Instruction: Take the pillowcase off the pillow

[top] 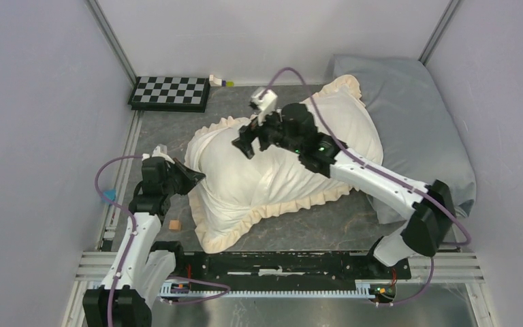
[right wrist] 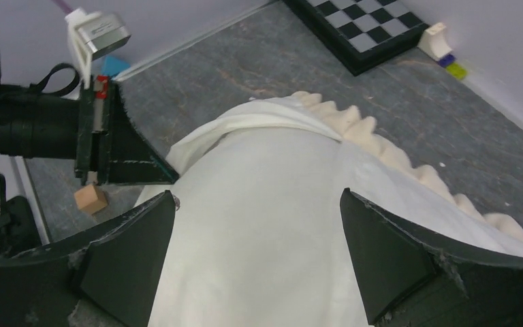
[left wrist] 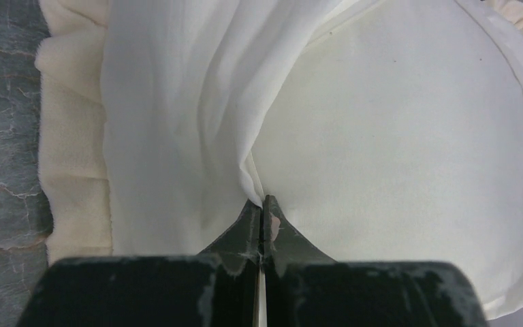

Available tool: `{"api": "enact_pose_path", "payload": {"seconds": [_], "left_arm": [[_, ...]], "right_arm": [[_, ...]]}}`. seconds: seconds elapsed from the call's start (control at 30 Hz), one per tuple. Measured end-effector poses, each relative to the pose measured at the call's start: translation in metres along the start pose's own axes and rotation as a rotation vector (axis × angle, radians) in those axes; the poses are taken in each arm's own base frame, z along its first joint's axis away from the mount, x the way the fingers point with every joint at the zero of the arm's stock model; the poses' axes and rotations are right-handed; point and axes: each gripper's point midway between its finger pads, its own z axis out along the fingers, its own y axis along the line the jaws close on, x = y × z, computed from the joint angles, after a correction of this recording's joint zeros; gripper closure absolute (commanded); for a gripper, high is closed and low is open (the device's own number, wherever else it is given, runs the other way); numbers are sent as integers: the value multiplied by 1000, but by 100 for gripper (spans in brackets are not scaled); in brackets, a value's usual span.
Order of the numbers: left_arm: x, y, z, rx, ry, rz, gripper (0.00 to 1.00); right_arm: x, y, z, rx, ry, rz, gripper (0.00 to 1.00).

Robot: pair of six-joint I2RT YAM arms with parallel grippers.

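Two arms at centre frame: left gripper clenched on a fold of the cream, frill-edged fabric pillowcase, right gripper gaping above it. Next, seemingly: pin the covered plump white pillow, then pull.

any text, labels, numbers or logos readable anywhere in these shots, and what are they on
None can be read in any view.
The chessboard shows only plain black and white squares, with no letters or numbers along its edge.
The pillowcase shows no tag or print.
The silver camera box on the left arm shows no legible marking; anything on it is too small to tell.
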Motion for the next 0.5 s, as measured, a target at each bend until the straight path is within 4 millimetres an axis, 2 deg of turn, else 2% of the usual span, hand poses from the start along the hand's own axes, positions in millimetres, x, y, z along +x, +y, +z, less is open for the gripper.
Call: {"api": "enact_pose_path", "payload": {"seconds": [0.17, 0.37, 0.5], "left_arm": [[-3, -4, -4, 18, -23, 14, 98], [-5, -3, -5, 12, -33, 15, 98], [-7, -2, -5, 1, -46, 15, 98]], "right_arm": [[19, 50, 38, -44, 99, -111, 2], [53, 57, 81, -2, 225, -185, 2], [86, 54, 97, 49, 332, -244, 2]]}}
